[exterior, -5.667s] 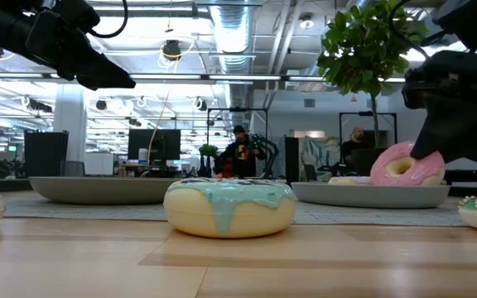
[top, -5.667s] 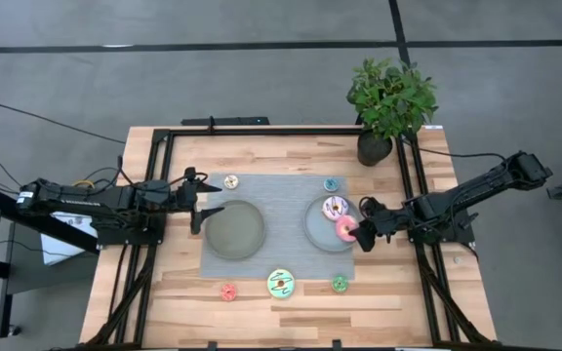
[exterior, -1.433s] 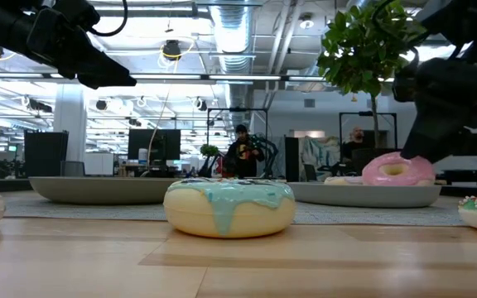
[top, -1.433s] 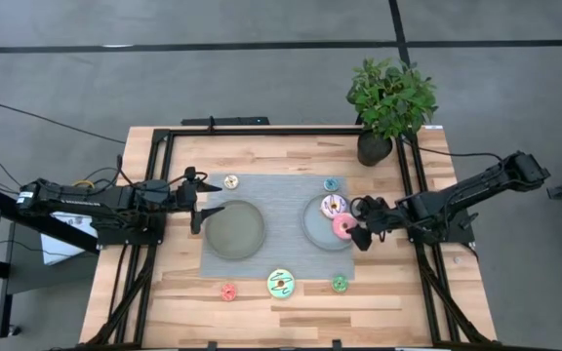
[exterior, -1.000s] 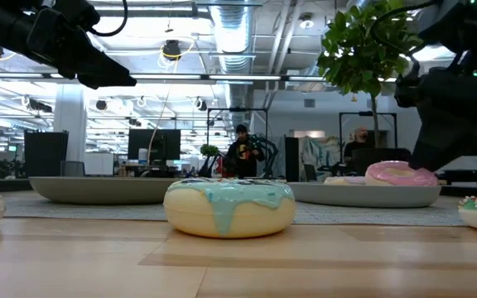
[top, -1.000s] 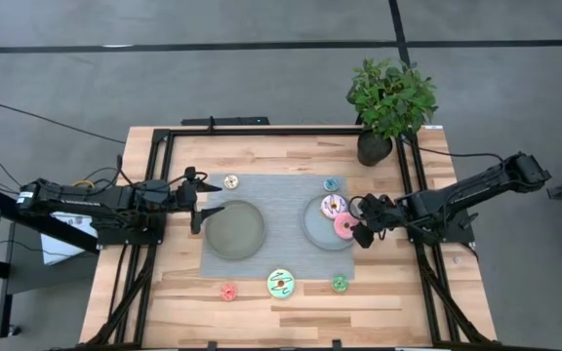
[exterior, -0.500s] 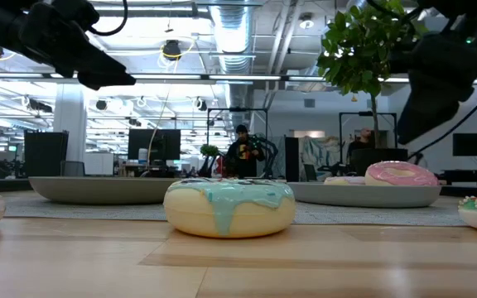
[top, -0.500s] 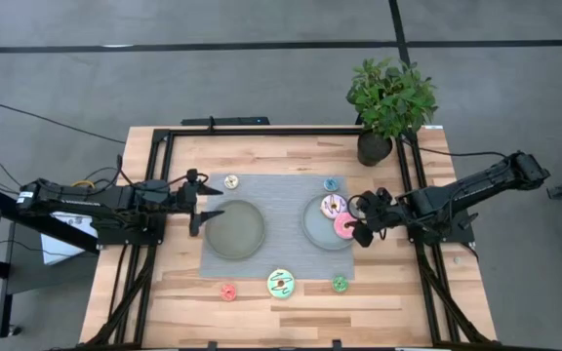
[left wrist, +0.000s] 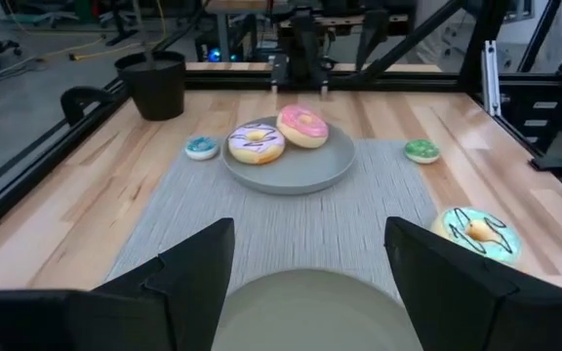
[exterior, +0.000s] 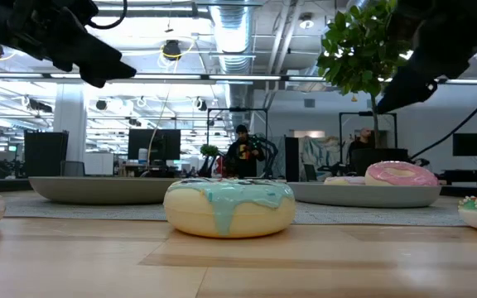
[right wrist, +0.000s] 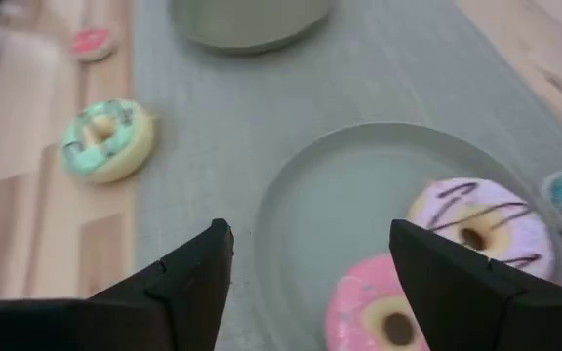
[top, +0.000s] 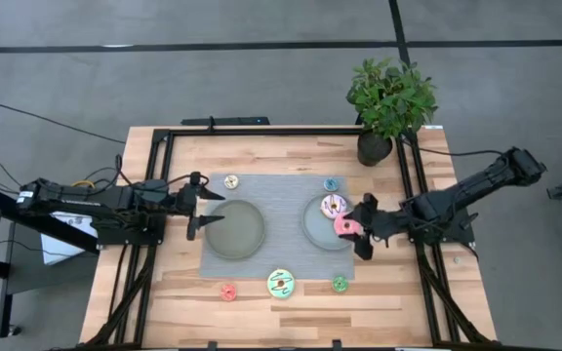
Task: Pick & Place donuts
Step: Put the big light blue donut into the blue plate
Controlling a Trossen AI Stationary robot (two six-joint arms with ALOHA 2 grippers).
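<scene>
Two large donuts, the pink (top: 344, 226) and the white-lilac (top: 335, 206), lie flat on the right grey plate (top: 312, 226). The mint-green donut (top: 282, 284), the small red (top: 228, 292) and the small green (top: 340, 284) rest near the front edge. At the mat's far edge sit the small tan (top: 230, 181) and the small blue (top: 331, 184). My right gripper (right wrist: 310, 234) hovers open above the right plate's edge, over the pink donut (right wrist: 383, 317). My left gripper (left wrist: 310, 234) stands open at the left plate's (top: 234, 229) left side.
A grey mat (top: 271, 255) lies under both plates. A potted plant (top: 390, 102) stands at the far right corner. A black frame (top: 160, 166) runs along the table's sides. Bare wood shows at the front between the donuts and the near edge.
My right gripper has risen clear of the pink donut and rolled about its own axis, opening wider. The pink donut now lies flat on the right plate. My left gripper has turned a little in place.
</scene>
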